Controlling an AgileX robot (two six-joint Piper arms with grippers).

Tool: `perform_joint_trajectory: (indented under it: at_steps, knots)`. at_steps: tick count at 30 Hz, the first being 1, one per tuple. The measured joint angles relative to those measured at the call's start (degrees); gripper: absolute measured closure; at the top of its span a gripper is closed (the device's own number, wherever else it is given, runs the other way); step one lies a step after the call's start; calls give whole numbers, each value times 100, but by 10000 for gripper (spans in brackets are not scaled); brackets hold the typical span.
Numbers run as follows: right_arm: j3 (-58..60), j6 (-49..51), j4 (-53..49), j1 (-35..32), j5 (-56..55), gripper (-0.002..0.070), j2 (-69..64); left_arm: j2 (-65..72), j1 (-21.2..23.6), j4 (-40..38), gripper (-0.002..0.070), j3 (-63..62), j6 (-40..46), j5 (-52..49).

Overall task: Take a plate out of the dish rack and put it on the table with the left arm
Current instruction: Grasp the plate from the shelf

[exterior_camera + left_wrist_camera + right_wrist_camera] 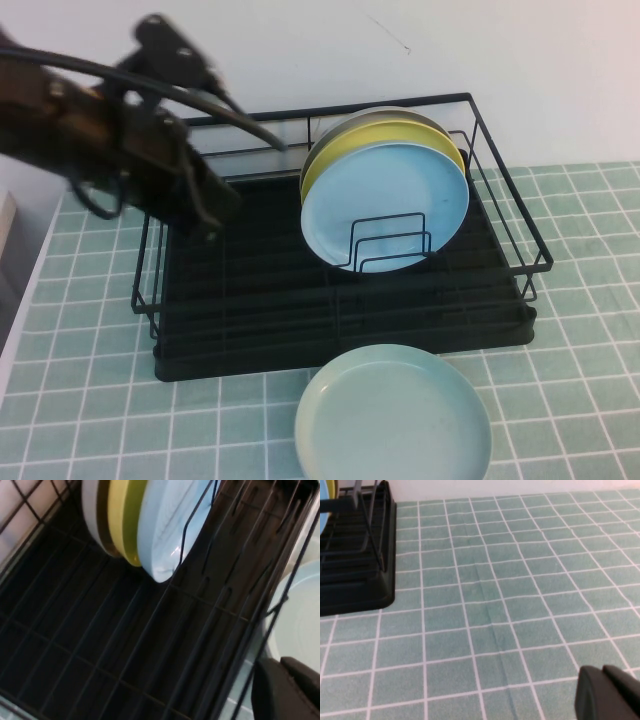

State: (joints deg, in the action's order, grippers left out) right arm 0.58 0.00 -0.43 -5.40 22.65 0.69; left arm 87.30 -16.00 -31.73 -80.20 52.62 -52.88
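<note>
The sky-blue plate [385, 205] stands upright in the right half of the black dish rack [250, 300], foremost behind small wire dividers. A yellow plate [340, 150] and a pale one stand behind it. My left gripper [212, 215] hangs over the rack's left part, apart from the plates, shut and empty. In the left wrist view the sky-blue plate [165, 525] is ahead, beside the yellow plate [122, 520], and my left gripper [287, 690] shows its fingers together. My right gripper [610, 692] is shut and empty over the tiled table [495, 605].
A pale mint-green plate [393, 415] lies flat on the table [580, 380] just in front of the rack; it also shows in the left wrist view [300, 615]. The rack's corner [355, 585] shows in the right wrist view. A white wall stands behind the rack.
</note>
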Motion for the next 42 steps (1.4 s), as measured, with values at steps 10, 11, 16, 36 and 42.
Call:
perform_joint_trajectory:
  at_steps: [10,11,16,36,42]
  knots:
    - [0,0,0,0,0,678,0,438,-876,460,678,-116,-540,1674]
    - [0,0,0,0,0,678,0,467,-933,460,678,-119,-502,1735]
    - [0,0,0,0,0,678,0,652,-1285,547,602,-119,-135,2118]
    - [0,0,0,0,0,678,0,1487,-1557,646,245,-119,-83,3714]
    - [0,0,0,0,0,678,0,1727,-1557,646,245,-119,-83,4116]
